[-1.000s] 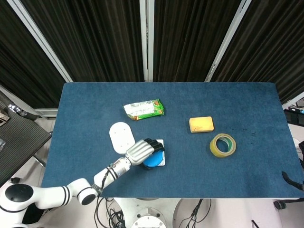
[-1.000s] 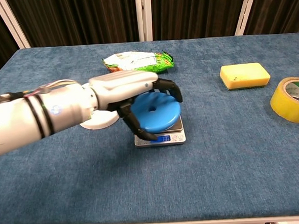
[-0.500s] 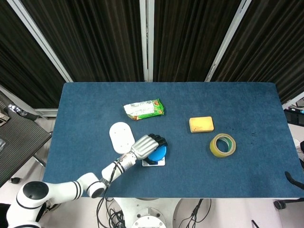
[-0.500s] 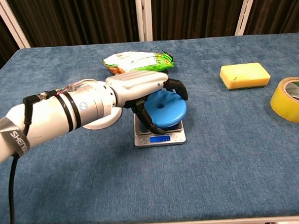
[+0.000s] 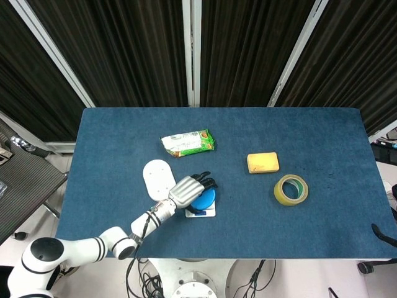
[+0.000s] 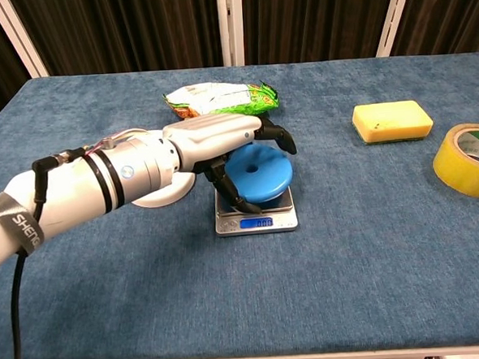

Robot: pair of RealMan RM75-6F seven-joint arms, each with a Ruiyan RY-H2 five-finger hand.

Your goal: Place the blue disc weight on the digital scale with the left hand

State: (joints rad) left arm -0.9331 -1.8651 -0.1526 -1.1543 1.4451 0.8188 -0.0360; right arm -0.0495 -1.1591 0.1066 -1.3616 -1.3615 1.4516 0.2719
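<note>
The blue disc weight is held tilted just over the small silver digital scale, whose display is lit. My left hand holds the disc from its left side. Its fingers are spread and at the disc's far edge, and the thumb is at the disc's near-left edge. In the head view the left hand covers the left part of the disc, with the scale showing below it. My right hand is seen only at the right edge of the head view.
A white oval lid lies just left of the scale, partly behind my forearm. A green snack bag sits behind the scale. A yellow sponge and a yellow tape roll are at the right.
The disc has come down slightly and is still held tilted over the scale. The left hand's fingers have opened a little at its far edge and moved down slightly.
</note>
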